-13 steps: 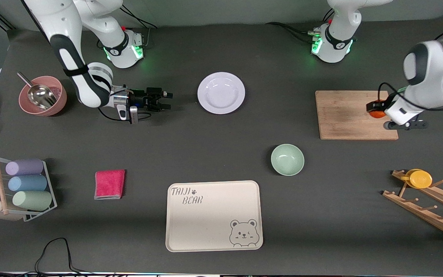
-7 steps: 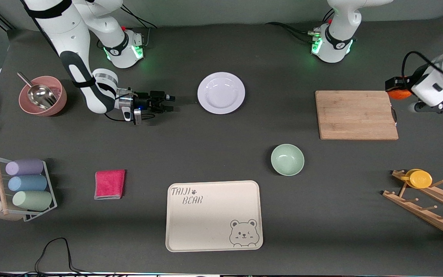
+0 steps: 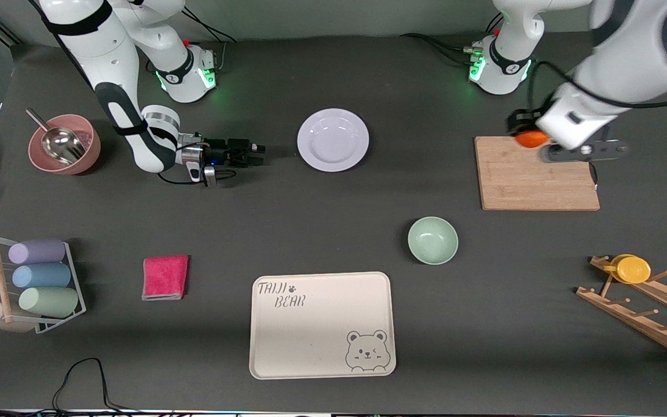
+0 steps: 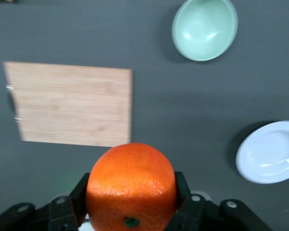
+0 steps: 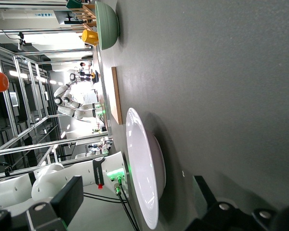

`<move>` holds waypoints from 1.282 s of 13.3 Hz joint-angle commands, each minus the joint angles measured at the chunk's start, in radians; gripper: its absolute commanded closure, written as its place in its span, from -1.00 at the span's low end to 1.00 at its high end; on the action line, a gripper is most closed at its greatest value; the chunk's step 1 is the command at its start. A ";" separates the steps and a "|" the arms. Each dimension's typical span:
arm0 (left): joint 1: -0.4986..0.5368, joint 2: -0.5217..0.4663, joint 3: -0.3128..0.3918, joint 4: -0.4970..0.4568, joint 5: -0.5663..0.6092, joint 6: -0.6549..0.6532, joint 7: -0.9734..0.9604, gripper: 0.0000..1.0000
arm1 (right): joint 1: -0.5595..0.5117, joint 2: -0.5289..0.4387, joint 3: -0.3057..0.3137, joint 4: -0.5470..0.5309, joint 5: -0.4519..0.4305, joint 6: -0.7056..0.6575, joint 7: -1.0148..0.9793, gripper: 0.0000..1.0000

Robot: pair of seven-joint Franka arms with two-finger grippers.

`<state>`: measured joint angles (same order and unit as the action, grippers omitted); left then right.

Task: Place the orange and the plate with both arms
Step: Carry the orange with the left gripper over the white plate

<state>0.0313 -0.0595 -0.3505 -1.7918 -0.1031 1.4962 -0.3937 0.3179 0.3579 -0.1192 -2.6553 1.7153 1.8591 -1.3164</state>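
The orange (image 3: 531, 139) hangs in the air over the edge of the wooden cutting board (image 3: 536, 176) nearest the robots' bases. My left gripper (image 3: 528, 136) is shut on it. In the left wrist view the orange (image 4: 131, 185) fills the space between the two black fingers (image 4: 79, 199). The pale lavender-white plate (image 3: 333, 140) lies flat on the table between the two bases. My right gripper (image 3: 259, 154) stands open and low, beside the plate on the right arm's side. In the right wrist view the plate's rim (image 5: 143, 178) shows edge-on between that gripper's spread fingers (image 5: 67, 197), apart from them.
A mint-green bowl (image 3: 432, 240) and a cream bear tray (image 3: 322, 324) lie nearer the front camera. A pink cloth (image 3: 165, 277), a rack of rolled cups (image 3: 35, 278) and a pink bowl with a scoop (image 3: 64, 143) are at the right arm's end. A wooden rack holds a yellow cup (image 3: 631, 269).
The left arm has lifted the orange off the board, swung out past the board's end and come back over its edge nearest the bases. The right gripper has crept slightly toward the plate.
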 commanded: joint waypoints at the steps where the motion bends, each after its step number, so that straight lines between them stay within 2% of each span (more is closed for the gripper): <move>1: -0.063 0.079 -0.086 0.019 -0.020 0.080 -0.225 1.00 | 0.004 0.006 0.007 0.005 0.021 -0.008 0.014 -1.00; 4: -0.238 0.151 -0.091 -0.018 -0.021 0.214 -0.462 1.00 | 0.004 0.015 0.007 0.005 0.017 -0.008 -0.021 -1.00; 8: -0.396 0.237 -0.091 -0.063 -0.012 0.369 -0.661 1.00 | 0.004 0.013 0.006 0.005 0.012 -0.008 -0.021 -1.00; 13: -0.571 0.329 -0.091 -0.208 0.012 0.645 -0.810 1.00 | 0.004 0.013 0.006 0.005 0.009 -0.006 -0.021 -1.00; 14: -0.603 0.357 -0.091 -0.213 0.031 0.682 -0.856 1.00 | 0.004 0.012 0.006 0.005 0.007 -0.008 -0.021 -0.92; 17: -0.683 0.453 -0.091 -0.213 0.126 0.780 -0.999 1.00 | 0.004 0.012 0.006 0.006 0.006 -0.006 -0.020 -0.43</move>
<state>-0.6004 0.3482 -0.4582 -2.0141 -0.0352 2.2280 -1.2971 0.3183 0.3587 -0.1135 -2.6552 1.7152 1.8590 -1.3186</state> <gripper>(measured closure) 0.286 0.128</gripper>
